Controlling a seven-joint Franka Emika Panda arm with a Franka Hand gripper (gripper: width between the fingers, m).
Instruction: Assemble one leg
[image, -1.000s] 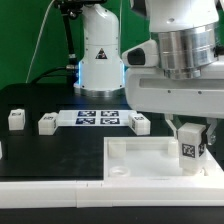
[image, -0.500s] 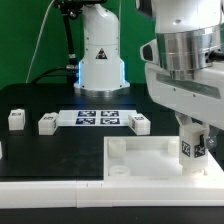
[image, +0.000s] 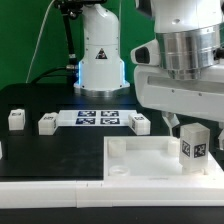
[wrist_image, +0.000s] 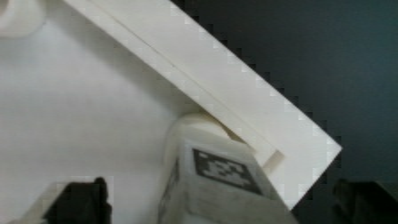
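Black bench (image: 60, 150) carried the white panel (image: 140, 158); the hand (wrist_image: 222, 200) was spread wide, grasping nothing, fingers (wrist_image: 79, 198) flanking the upright leg (image: 194, 146) without contact.

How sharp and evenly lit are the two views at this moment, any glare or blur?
Exterior view: evenly lit, fairly sharp; the leg shows its tag clearly, and a blue glow sits by the far robot base. Wrist view: soft throughout; the white panel is washed out, the leg's tag blurred, the jaws only dark smears.
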